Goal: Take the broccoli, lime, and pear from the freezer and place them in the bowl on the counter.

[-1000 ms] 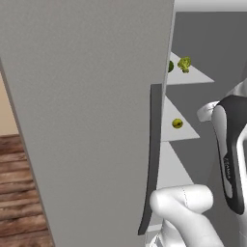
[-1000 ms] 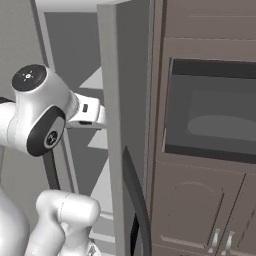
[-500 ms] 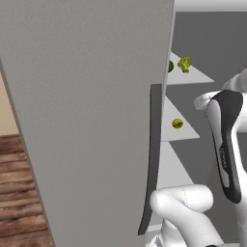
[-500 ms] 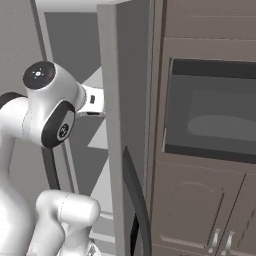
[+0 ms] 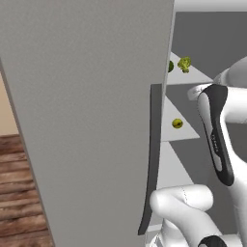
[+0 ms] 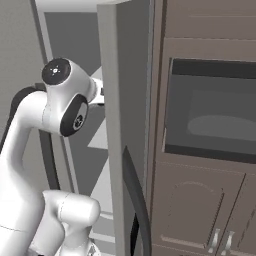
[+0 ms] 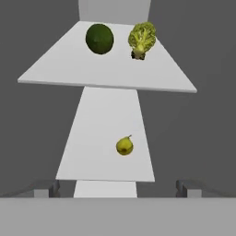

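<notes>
One broccoli and one lime sitting on the far shelf, one pear lying on the near shelf, three shelves showing

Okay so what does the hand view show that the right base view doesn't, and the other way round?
Hand view: the lime and the broccoli side by side on the upper freezer shelf, the pear alone on the shelf below, and the gripper's fingertips standing wide apart with nothing between them.

Right base view: the robot's arm reaching in past the open freezer door, the door's dark handle, and the dark brown cabinets with a built-in oven.

Both: the freezer's grey interior and its pale shelves.
</notes>
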### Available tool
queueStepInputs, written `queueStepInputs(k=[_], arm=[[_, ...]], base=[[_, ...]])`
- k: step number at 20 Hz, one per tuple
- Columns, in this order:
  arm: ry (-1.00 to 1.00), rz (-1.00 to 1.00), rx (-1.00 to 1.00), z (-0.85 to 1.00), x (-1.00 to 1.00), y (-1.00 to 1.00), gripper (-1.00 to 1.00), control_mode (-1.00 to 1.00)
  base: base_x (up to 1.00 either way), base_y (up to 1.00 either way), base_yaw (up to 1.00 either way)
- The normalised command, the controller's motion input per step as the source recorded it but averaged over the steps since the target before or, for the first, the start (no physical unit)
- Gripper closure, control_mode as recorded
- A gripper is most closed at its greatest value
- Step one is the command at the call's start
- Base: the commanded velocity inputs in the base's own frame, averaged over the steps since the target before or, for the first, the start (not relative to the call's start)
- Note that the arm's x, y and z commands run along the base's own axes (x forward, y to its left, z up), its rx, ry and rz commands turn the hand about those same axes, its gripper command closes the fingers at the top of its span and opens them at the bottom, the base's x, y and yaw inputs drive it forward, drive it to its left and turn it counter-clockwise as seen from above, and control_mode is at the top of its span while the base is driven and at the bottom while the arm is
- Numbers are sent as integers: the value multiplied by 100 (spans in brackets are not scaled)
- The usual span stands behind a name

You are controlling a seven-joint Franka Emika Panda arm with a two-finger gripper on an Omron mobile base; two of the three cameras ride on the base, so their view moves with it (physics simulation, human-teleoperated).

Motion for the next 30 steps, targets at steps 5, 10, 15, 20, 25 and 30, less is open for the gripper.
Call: queueStepInputs(k=[5,10,15,20,25,30], arm=[[-1,0,0,1,47,-10,-100,-100],[0,0,0,0,49,-13,-100,-100],[0,0,0,2,53,-10,-100,-100],[-5,-1,0,9,43,-1,-100,-100],[-7,-6,0,9,41,0,-100,-100],[-3,-9,0,10,44,-1,-100,-100]], base=[[0,0,0],[0,0,0],[0,0,0],[0,0,0],[0,0,0],[0,0,0]])
